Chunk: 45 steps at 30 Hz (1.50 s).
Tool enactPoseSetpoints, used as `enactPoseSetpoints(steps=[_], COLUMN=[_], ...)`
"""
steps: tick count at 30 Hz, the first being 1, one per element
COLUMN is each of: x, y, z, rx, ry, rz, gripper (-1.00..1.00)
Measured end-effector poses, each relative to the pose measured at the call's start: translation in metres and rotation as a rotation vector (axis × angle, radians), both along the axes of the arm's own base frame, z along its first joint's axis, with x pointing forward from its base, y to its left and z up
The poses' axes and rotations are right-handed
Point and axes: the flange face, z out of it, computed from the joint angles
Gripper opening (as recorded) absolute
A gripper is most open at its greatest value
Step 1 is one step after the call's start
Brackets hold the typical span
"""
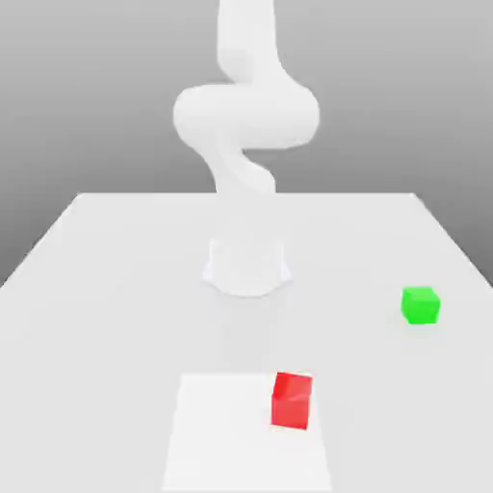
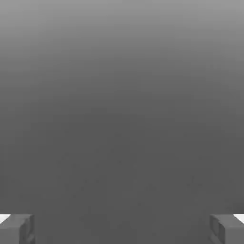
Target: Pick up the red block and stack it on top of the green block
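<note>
The red block (image 1: 292, 401) rests on the table near the front, on a paler square patch (image 1: 221, 433). The green block (image 1: 421, 304) sits apart from it, further back and toward the exterior view's right. In the hand view, my gripper (image 2: 122, 229) is open, its two grey fingertips (image 2: 16, 228) spread wide with nothing between them and only plain grey backdrop beyond. Neither block is near the fingers.
The white arm's base (image 1: 246, 265) stands at the middle of the white table (image 1: 96, 289), and its links (image 1: 246, 111) curl upward past the top of the exterior view. The table's edges run at the left, right and back.
</note>
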Motion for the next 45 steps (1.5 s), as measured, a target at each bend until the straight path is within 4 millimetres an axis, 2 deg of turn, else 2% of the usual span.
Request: enactPoseSetpoints(steps=[4,6,9,14,19,25,26,33,39,45], x=[0.045,0.057,0.065,0.052,0.012,0.004,0.003,0.003,0.003,-0.026], y=[0.014,0.021,0.031,0.045,0.055,0.055,0.055,0.055,0.056,0.130], z=[-0.099,-0.147,-0.218,-0.334,-0.436,-0.503,-0.512,-0.514,-0.461,-0.443], rx=[0.034,0.046,0.058,0.066,0.057,0.055,0.055,0.055,0.054,-0.086], ry=[0.155,0.228,0.336,0.514,0.686,0.715,0.716,0.715,0.715,0.713], rz=[-0.026,-0.040,-0.064,-0.109,-0.158,-0.169,-0.169,-0.169,-0.169,0.222], gripper=[0.00,0.00,0.00,0.00,0.00,0.00,-1.00,-1.00,-1.00,-1.00])
